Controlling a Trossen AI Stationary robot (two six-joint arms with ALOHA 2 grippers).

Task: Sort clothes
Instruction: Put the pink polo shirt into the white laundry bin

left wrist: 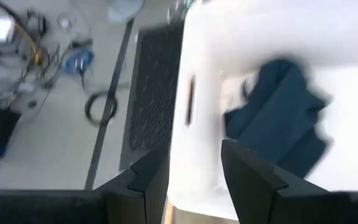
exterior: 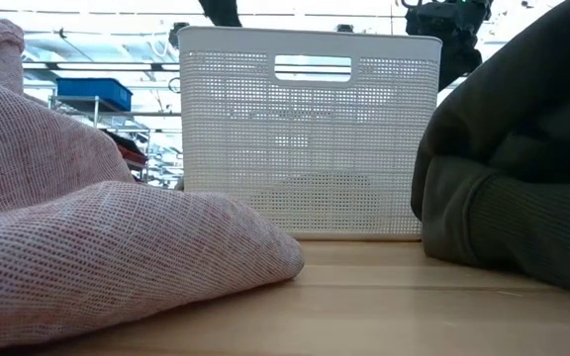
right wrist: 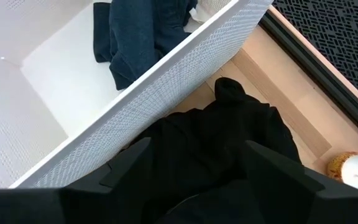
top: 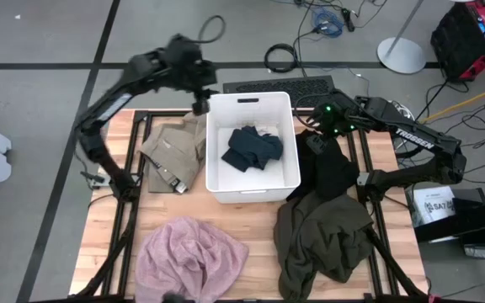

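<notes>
While the left gripper (top: 200, 103) hovers with fingers spread and empty over the far left corner of the white bin (top: 220, 185), the tan garment (top: 173, 151) lies below it on the wooden table (top: 259, 223), the pink one (top: 190, 257) nearer. Inside the bin rests the navy garment (top: 253, 148). Right of it, the right gripper (top: 320, 145), fingers parted, hangs over the black garment (top: 333, 172), olive garment (top: 322, 240) nearer. Its arm reads "TROSSEN"; cables cross the grey floor (top: 40, 93).
</notes>
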